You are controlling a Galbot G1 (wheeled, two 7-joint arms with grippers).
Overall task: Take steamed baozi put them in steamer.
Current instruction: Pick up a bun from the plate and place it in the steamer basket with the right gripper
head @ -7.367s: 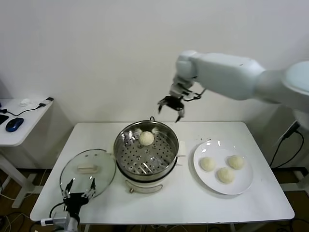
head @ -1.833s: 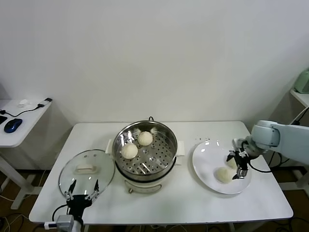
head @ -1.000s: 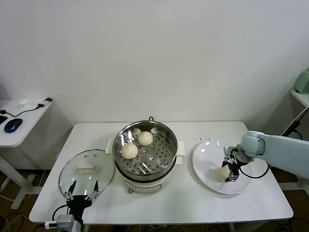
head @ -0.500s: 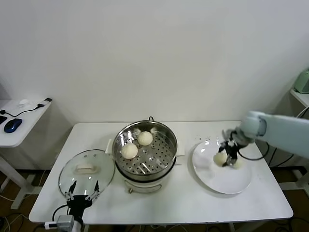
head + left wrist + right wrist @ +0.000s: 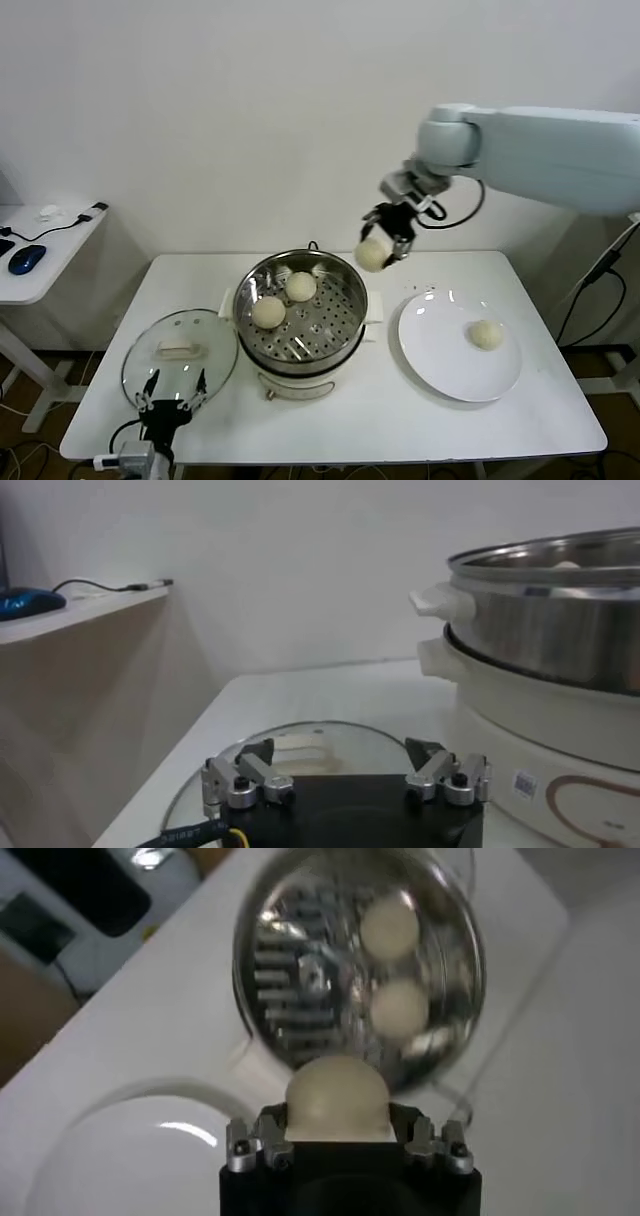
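My right gripper [image 5: 378, 247] is shut on a cream-white baozi [image 5: 371, 254], held in the air just above the right rim of the steamer [image 5: 340, 345]. Seen from the right wrist, that baozi [image 5: 336, 1098] sits between the fingers of the right gripper [image 5: 337, 1133], with the steamer [image 5: 290, 978] below. Two baozi [image 5: 268, 312] [image 5: 301, 286] lie on the perforated tray inside the pot. One more baozi [image 5: 486, 334] rests on the white plate [image 5: 440, 350] at the right. My left gripper [image 5: 165, 405] stands open and parked at the table's front left edge, by the glass lid [image 5: 180, 355].
The glass lid [image 5: 310, 742] with its white handle lies flat left of the steamer [image 5: 560, 620]. A side table [image 5: 40, 250] with a blue mouse and cables stands at the far left. A cable hangs past the table's right end.
My right gripper has lifted a baozi off the plate and carried it up and left to just above the steamer's right rim. One baozi stays on the plate. The left arm has not moved.
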